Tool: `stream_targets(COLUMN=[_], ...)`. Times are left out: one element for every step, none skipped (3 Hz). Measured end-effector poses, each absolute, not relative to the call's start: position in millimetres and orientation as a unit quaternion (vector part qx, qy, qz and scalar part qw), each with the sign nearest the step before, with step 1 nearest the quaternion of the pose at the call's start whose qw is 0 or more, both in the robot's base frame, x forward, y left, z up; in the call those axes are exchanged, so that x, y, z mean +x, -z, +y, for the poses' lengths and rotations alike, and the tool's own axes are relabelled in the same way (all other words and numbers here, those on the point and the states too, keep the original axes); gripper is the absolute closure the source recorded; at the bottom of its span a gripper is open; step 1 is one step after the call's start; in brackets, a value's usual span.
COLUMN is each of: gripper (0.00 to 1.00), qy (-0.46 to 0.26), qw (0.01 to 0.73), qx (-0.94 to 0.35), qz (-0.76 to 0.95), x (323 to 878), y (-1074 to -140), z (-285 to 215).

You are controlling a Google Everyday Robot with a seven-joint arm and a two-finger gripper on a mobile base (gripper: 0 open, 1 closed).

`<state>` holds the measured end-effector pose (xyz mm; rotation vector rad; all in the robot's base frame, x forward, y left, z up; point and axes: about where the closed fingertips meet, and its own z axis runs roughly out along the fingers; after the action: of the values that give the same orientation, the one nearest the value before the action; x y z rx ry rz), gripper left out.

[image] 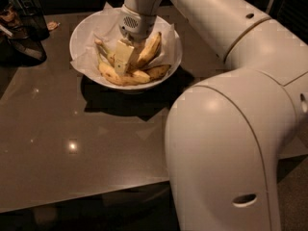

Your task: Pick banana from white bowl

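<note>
A glossy brown rectangular tabletop (72,129) reflects small spots of light. At its far left corner stand dark containers (30,13), a small tan scrap (52,25) just beside them.

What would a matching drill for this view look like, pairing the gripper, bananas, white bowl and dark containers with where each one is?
Things:
1. gripper
2. bananas
3. white bowl
4. dark containers

Places:
A. far left end of the table
B. lying on crumpled paper
C. down inside the bowl, among the fruit
D. standing on the table, near its far edge

Pairs: 1-C, 2-B, 3-D, 4-A.
</note>
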<state>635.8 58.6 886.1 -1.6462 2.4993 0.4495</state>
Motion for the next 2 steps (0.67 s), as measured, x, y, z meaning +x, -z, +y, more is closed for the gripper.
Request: stream_targets(gripper=[1.00,1.00], qy=[-0.149,-0.135], qw=[0.093,0.146], qx=[-0.560,-0.585], qz=[0.810,0.786], x=[639,632], y=[-893,-909], z=[57,40])
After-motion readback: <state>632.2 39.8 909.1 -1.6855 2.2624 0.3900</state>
